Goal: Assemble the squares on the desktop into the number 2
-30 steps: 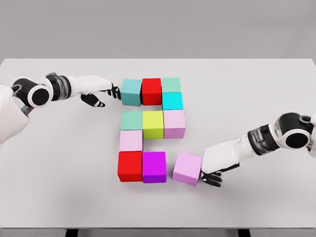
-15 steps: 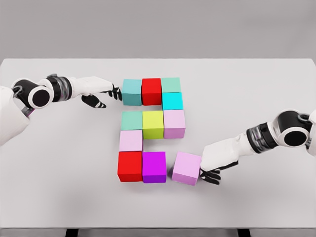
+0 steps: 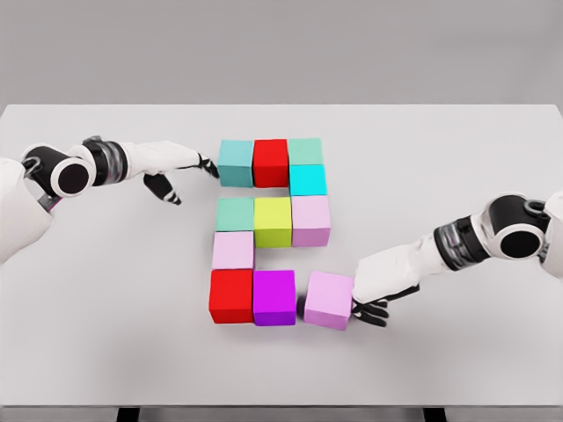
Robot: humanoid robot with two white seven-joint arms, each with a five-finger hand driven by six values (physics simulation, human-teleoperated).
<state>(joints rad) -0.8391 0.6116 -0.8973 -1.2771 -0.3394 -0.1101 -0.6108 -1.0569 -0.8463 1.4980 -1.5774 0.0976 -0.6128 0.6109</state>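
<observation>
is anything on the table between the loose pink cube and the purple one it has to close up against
Nothing visible. The pink cube sits slightly askew just right of the purple cube, with only a narrow strip of bare table between them. The right hand is on the pink cube's far right side, not in the gap.

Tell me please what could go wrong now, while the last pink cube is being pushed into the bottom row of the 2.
1. The light pink cube sits slightly rotated with a gap to the purple cube; pushed on, it may meet corner first and shift the purple cube and the red cube.
2. The right robot hand touches only its right side, so the cube may turn further.
3. The left robot hand is beside the teal cube and might nudge the top row.
</observation>
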